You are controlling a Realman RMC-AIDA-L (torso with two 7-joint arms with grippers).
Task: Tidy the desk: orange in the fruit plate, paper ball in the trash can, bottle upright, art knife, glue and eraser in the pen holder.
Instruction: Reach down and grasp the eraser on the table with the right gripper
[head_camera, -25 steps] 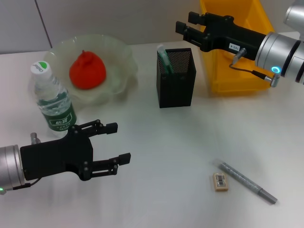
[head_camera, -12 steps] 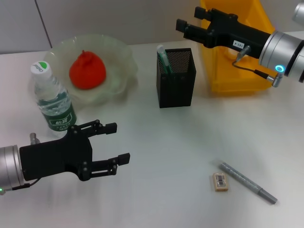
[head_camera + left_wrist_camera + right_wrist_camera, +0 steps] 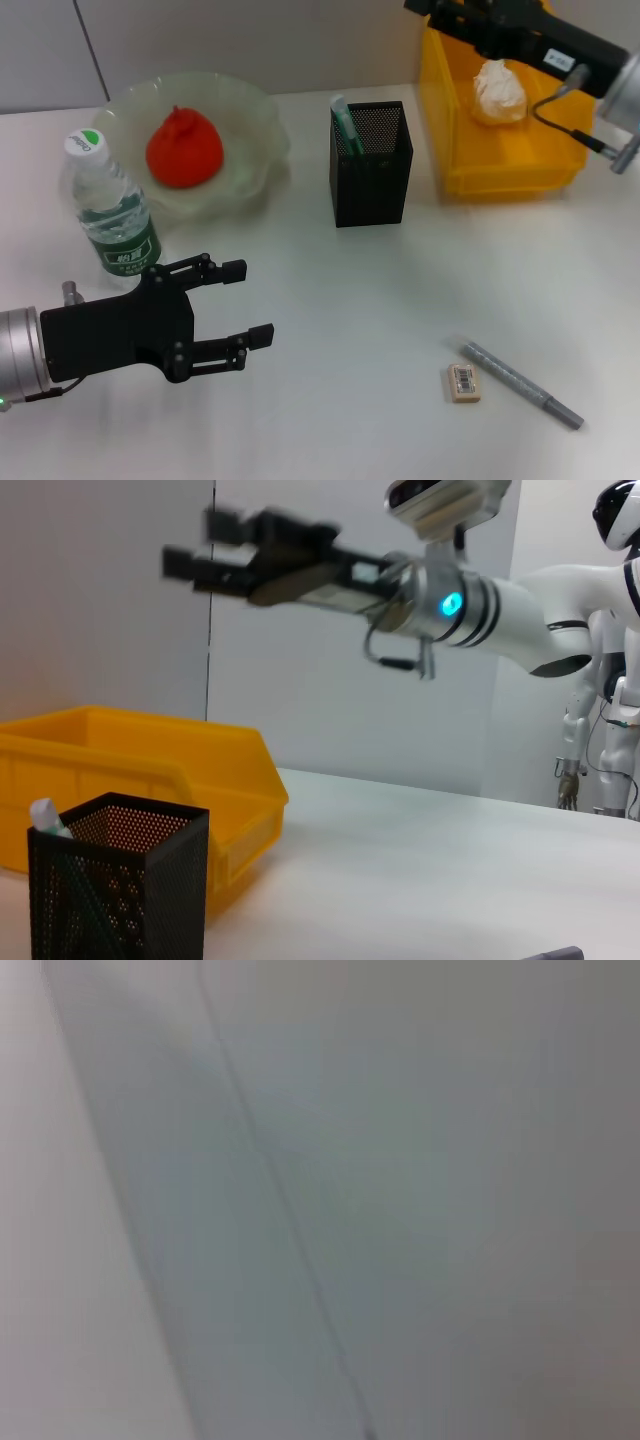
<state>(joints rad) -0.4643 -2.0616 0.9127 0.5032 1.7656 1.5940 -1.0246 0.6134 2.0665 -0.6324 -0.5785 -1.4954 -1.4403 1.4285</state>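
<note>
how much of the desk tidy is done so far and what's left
Done: the red-orange plastic orange sits in the pale-green scalloped fruit plate, the white crumpled paper ball lies in the yellow trash can, and the clear green-labelled bottle stands upright. A green-and-white item is in the black mesh pen holder. Nothing in hand: the left gripper is open and the right gripper is open. Left: the beige eraser and grey art knife.

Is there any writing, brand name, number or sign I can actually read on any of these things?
None reads clearly.
Bottle: white print on the green label, too small to read; its cap bears a green leaf-like mark, no words.
Eraser: a barcode sticker, digits too small to read.
Right gripper: a small white sticker on the arm behind it, characters blurred.
Left gripper: no text visible.
</note>
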